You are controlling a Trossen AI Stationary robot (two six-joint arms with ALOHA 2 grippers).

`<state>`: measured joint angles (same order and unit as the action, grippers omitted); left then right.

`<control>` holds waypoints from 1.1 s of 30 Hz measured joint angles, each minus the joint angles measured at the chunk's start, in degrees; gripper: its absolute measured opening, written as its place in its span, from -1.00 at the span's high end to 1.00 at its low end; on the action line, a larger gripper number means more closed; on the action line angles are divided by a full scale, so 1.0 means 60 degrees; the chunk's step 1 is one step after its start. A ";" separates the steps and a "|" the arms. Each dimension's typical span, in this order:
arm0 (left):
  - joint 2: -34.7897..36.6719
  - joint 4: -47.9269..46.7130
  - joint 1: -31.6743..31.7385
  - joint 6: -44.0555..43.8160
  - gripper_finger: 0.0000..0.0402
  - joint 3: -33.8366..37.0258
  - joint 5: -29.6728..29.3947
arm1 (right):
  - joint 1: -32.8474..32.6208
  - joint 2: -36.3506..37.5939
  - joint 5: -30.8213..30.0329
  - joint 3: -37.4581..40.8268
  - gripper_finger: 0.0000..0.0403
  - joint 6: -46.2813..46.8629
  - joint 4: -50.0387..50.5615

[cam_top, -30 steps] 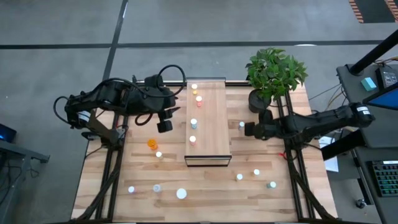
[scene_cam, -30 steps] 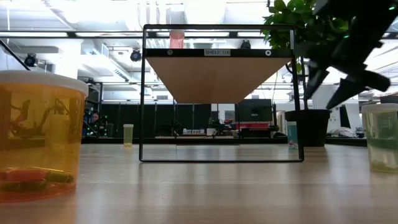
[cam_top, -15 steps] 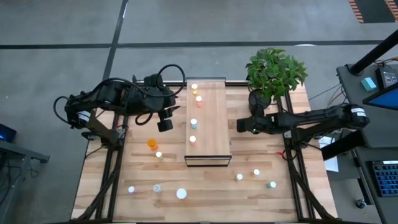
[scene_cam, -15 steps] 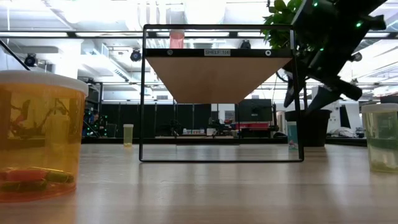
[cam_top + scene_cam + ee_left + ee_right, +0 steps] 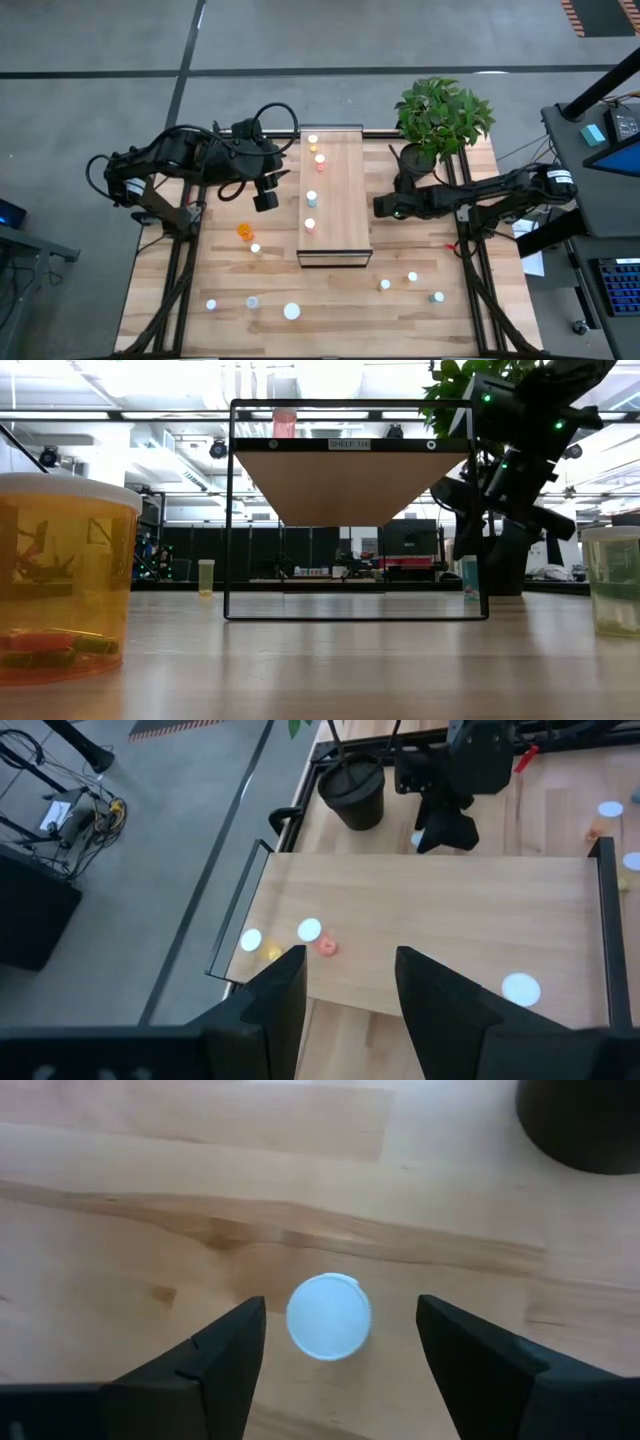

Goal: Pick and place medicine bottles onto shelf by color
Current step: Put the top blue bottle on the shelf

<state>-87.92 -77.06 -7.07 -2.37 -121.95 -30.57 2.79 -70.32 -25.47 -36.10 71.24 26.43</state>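
So the shelf point(image 5: 335, 200) in the middle of the high view already has four bottles lined up along its left side, two near the top end and two more around the middle. Plenty left though: an orange bottle point(image 5: 245, 232) and a white-capped one sit left of the shelf, three more along the lower left of the table, and three at lower right. I'd call it roughly a third done.

The right gripper point(image 5: 335, 1365) is spread wide, holding nothing, hanging right over a pale blue bottle point(image 5: 329, 1317) just right of the shelf; the cap sits squarely between the fingers, looks like the next pick. The left gripper point(image 5: 345, 985) is parked above the shelf's left edge, fingers apart and empty.

Main thing in the way: the potted plant point(image 5: 440, 120) stands close behind the right arm, so there's not much elbow room there.
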 joint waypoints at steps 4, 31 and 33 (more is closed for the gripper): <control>0.0000 0.0019 0.0000 0.0001 0.31 0.0000 -0.0026 | 0.0000 -0.0196 -0.0004 0.0000 -0.14 -0.0053 -0.0177; 0.0000 0.0019 0.0000 0.0044 0.31 0.0000 -0.0066 | -0.0004 -0.0398 -0.0004 -0.0031 0.37 -0.0397 -0.0122; 0.0000 0.0019 0.0000 0.0047 0.31 0.0000 -0.0066 | -0.0004 -0.0251 0.0000 -0.0174 0.37 -0.0504 0.0143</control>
<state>-87.92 -76.95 -7.07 -2.09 -121.95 -30.96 2.76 -71.83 -25.47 -37.14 68.22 27.28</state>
